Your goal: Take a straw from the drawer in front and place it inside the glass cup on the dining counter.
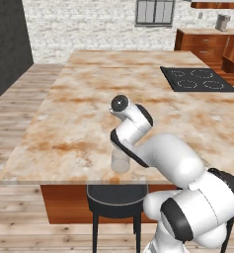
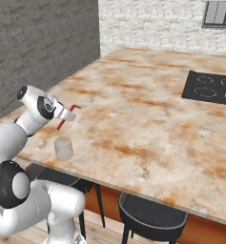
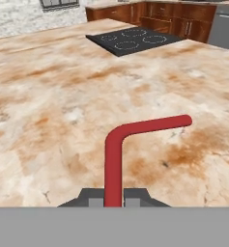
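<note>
The gripper (image 2: 68,116) is pinched on the red straw (image 2: 66,116), which in the hand view (image 3: 117,159) rises between the fingertips and bends sideways at its top. It hangs above the near left part of the dining counter (image 2: 148,119), just up from the glass cup (image 2: 64,148) standing close to the counter's near edge; the same cup (image 1: 120,161) shows in the left base view partly behind the white arm. A black cooktop (image 2: 210,88) lies far off to the right on the same stone top, and dark stools (image 2: 151,217) stand under the near edge.
</note>
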Robot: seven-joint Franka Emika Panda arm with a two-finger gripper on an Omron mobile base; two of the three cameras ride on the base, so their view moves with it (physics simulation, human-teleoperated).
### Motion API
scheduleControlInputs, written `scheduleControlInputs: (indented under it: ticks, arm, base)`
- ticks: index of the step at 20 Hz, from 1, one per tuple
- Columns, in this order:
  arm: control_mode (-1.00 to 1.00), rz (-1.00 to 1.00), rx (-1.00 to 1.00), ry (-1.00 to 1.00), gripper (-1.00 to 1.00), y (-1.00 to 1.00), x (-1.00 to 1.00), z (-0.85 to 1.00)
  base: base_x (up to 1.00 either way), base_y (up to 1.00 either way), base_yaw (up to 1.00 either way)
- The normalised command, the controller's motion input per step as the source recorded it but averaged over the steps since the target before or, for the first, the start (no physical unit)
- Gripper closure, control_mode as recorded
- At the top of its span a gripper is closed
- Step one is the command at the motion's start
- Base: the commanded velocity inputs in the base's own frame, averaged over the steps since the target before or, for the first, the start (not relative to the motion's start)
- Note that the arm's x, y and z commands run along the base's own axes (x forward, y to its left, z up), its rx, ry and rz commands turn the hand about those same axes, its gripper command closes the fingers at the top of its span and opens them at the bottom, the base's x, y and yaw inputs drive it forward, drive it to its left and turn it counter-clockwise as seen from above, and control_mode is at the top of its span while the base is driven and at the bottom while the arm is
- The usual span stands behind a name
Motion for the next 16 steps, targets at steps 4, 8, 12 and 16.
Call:
scheduleControlInputs:
  ticks: [4,8,12,16]
  arm:
    - [-1.0,0.0,-0.12,-0.01,1.0,0.1,0.0,-0.18]
    - [-1.0,0.0,-0.1,0.0,1.0,0.07,0.0,-0.11]
    - [-1.0,0.0,-0.1,0.0,1.0,0.1,0.0,-0.11]
    - [-1.0,0.0,-0.12,0.0,1.0,0.13,0.0,-0.11]
  base:
    - [0.0,0.0,0.0]
    - [0.0,0.0,0.0]
    - [0.0,0.0,0.0]
    - [0.0,0.0,0.0]
